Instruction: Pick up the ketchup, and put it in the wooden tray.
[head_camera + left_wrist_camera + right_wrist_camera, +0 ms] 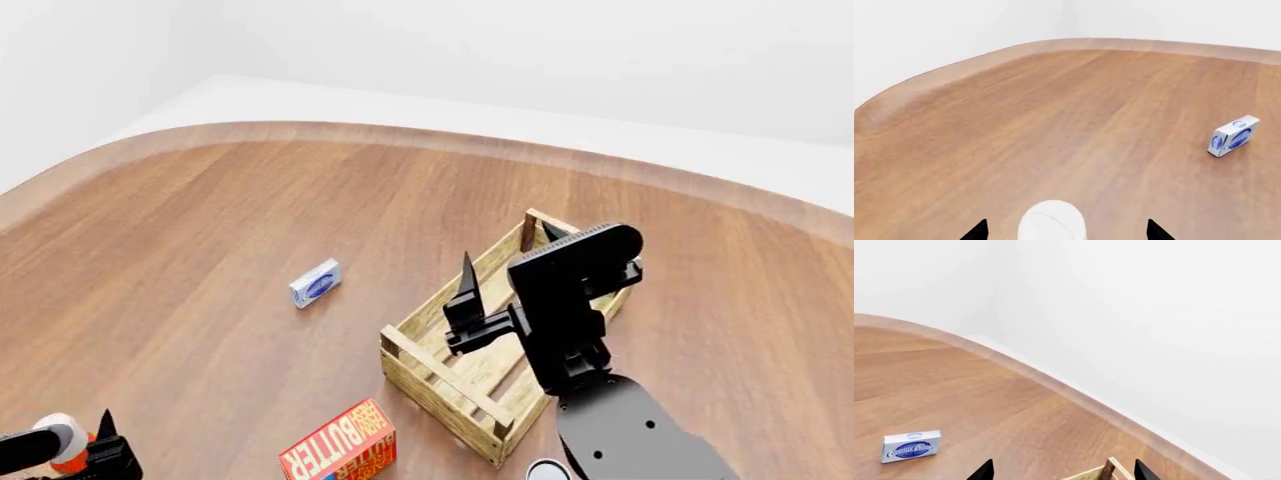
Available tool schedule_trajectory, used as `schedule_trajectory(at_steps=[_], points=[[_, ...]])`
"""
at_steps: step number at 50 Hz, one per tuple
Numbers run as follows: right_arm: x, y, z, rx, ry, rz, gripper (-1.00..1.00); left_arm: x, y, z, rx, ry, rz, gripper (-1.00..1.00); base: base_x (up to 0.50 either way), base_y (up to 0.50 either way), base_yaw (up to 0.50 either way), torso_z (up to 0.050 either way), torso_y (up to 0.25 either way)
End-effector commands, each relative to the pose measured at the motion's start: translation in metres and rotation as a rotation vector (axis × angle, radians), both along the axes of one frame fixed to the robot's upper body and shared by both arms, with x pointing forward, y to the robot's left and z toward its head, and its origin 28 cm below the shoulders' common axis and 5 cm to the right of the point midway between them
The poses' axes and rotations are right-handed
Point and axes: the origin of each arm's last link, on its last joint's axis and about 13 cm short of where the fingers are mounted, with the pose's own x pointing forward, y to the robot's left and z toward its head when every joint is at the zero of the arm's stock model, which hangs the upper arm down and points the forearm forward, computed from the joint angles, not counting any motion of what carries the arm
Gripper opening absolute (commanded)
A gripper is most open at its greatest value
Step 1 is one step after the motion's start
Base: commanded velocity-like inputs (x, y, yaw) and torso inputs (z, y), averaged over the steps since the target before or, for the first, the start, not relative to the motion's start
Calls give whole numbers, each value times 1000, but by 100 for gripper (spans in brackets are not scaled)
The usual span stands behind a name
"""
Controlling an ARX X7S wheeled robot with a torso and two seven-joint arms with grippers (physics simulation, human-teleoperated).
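Ketchup (60, 440): near left counter (200, 250) edge, white cap between left gripper (1066, 231) fingers, grip unconfirmed. Wooden tray (441, 385): centre-right, right gripper (507, 285) spread wide above. Blue-white box (316, 283): left of tray. Butter box (340, 445): near.

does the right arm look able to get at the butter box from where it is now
Probably yes: the right gripper hangs open over the wooden tray, and the butter box lies just beside the tray's near corner with nothing between them.
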Motion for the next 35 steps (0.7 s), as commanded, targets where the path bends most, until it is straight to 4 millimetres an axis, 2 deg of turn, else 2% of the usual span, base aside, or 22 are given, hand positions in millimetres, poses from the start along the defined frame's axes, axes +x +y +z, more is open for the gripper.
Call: schedule_trajectory(at_steps=[1, 27, 35], points=[[0, 0, 0, -3, 4, -5, 100, 4, 2, -8, -32, 44, 24, 100, 0, 0, 0, 0, 0], [2, 0, -1, -5, 9, -21, 100, 22, 2, -20, -92, 110, 67, 100, 0, 0, 0, 0, 0], [1, 0, -1, -5, 9, -26, 100, 35, 1, -20, -97, 102, 68, 100, 0, 0, 0, 0, 0]])
